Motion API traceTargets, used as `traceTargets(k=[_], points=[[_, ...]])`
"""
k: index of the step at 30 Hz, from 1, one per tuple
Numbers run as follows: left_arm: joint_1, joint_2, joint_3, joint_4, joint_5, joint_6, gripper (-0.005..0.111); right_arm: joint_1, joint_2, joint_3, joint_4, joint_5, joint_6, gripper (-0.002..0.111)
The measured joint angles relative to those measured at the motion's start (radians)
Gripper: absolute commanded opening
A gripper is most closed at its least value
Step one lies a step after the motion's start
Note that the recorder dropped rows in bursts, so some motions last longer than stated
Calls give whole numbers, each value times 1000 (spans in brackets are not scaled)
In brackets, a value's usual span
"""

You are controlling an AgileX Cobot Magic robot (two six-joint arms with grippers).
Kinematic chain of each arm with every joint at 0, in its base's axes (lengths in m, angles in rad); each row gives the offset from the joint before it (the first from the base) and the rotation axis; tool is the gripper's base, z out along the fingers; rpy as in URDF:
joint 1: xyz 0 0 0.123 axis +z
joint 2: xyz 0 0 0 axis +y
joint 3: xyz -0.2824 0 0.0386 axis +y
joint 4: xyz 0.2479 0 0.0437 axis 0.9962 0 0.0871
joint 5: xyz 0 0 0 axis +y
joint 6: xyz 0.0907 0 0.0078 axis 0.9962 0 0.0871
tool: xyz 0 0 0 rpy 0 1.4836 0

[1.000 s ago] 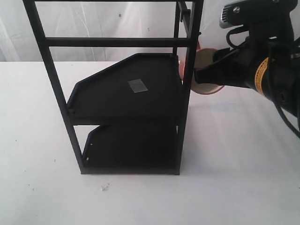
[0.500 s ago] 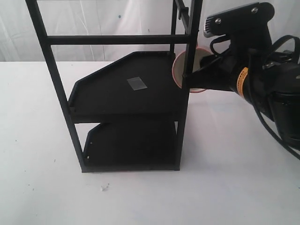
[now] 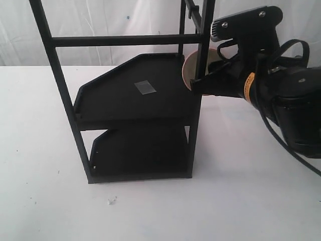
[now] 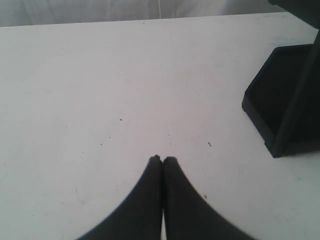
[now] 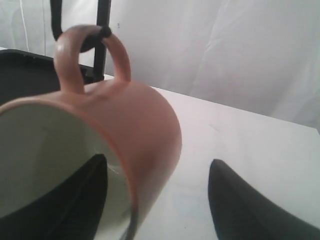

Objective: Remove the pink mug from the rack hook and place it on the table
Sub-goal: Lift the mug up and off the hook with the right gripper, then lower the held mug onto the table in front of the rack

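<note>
One rack (image 3: pixel 120 40) stands on the white surface (image 3: pixel 241 175). It carries two black trays: an upper tray (image 3: pixel 115 103) with a single grey tape square (image 3: pixel 145 87), and a lower tray (image 3: pixel 140 155) beneath it.

One pink mug (image 5: pixel 140 125) hangs by its loop handle on the rack hook (image 5: pixel 104 32). It is just outside the rack's right post, level with the upper tray and clear of the surface, tipped on its side with its cream mouth turned toward the right end effector.

There are two end effectors. The right end effector (image 5: pixel 157 167) is at the mug and partly open. One finger (image 5: pixel 85 200) reaches into the mouth and the other finger (image 5: pixel 240 205) stands outside, apart from the pink wall, so the mug is straddled but not pinched.

The left end effector (image 4: pixel 162 159) hangs over bare surface, off the rack's lower corner. Its two tips are pressed together and hold nothing.
</note>
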Motion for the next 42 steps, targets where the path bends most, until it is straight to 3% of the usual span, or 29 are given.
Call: traceTargets(k=[4, 6, 12, 15, 35, 39, 42], points=[[0, 0, 0, 0, 0, 0, 0, 0, 4, 0, 0, 12, 1, 55], [0, 0, 0, 0, 0, 0, 0, 0, 4, 0, 0, 12, 1, 49], [0, 0, 0, 0, 0, 0, 0, 0, 4, 0, 0, 12, 1, 13], [0, 0, 0, 0, 0, 0, 0, 0, 4, 0, 0, 14, 1, 1], [0, 0, 0, 0, 0, 0, 0, 0, -102, 0, 8, 120, -39, 0], [0, 0, 0, 0, 0, 0, 0, 0, -138, -1, 106, 154, -176, 0], [0, 0, 0, 0, 0, 0, 0, 0, -166, -1, 263, 165, -406, 0]])
